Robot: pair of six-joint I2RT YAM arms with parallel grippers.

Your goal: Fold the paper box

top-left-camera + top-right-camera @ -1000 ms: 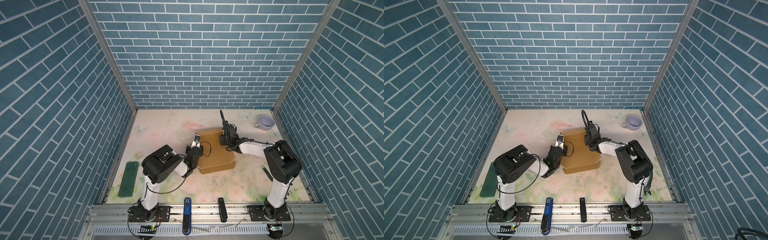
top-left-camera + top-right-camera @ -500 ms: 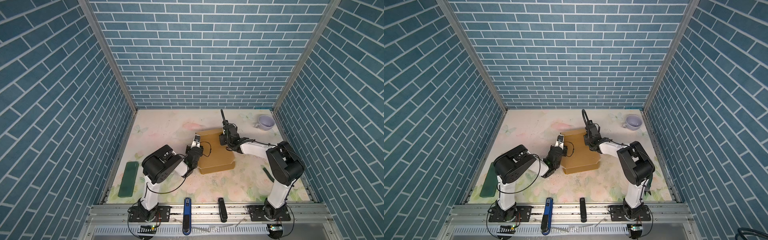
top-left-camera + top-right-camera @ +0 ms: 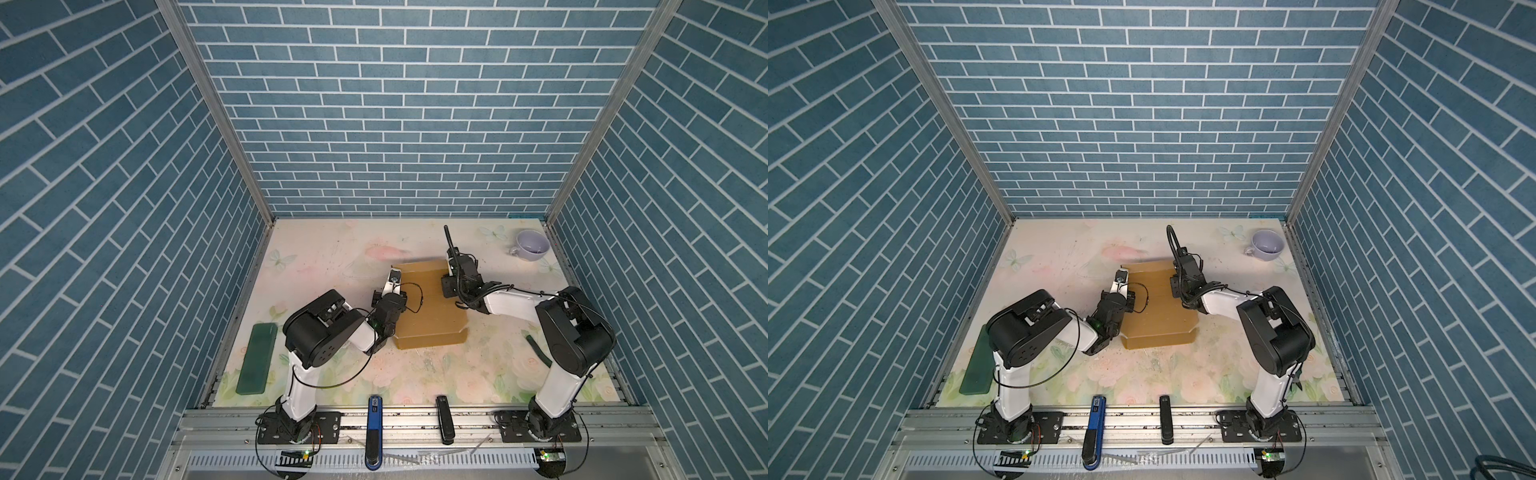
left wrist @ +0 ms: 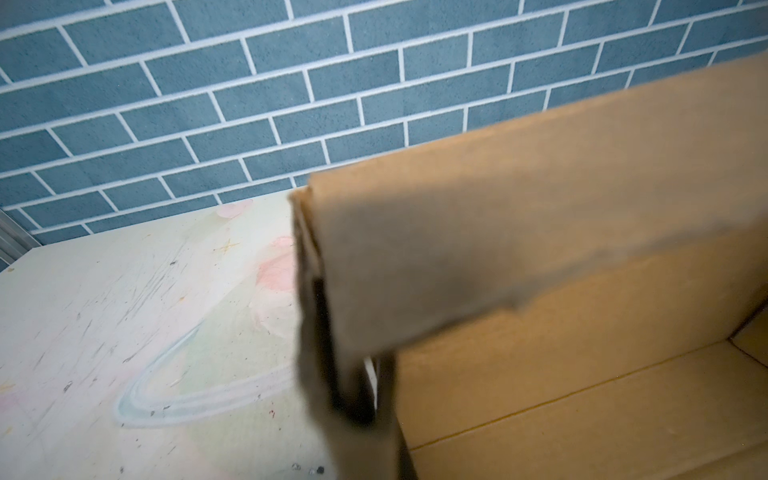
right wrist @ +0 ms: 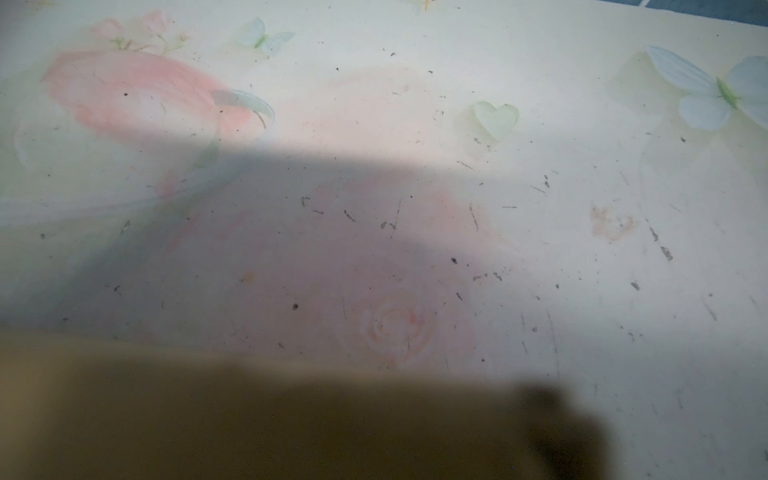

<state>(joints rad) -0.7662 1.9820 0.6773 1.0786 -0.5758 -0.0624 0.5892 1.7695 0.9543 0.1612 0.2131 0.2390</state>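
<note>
Two arms are at the paper box (image 3: 430, 309), which sits on the table (image 3: 332, 257) a little right of centre and about midway between near and far, its brown floor facing up and a near wall already standing. The left gripper (image 3: 394, 277) is at the box's left edge. The left wrist view shows its dark fingers (image 4: 318, 357) pinched tight on the left wall, where the cardboard looks doubled over on itself. The right gripper (image 3: 452, 272) is low over the far right corner, where a paler far panel slopes up. Its wrist view gives mostly table top, with blurred cardboard and a dark smudge along the bottom, so I cannot tell how wide its fingers stand or whether they grip anything. The step in hand seems to be forming the side walls, with the left wall folded over but probably not yet locked. The next move likely calls for pressing that doubled wall down and inward until its edge seats against the floor, without dragging the light box leftward. The right arm should probably steady or raise the right side to match. A lilac cup (image 3: 532, 246) stands well apart at the far right.
</note>
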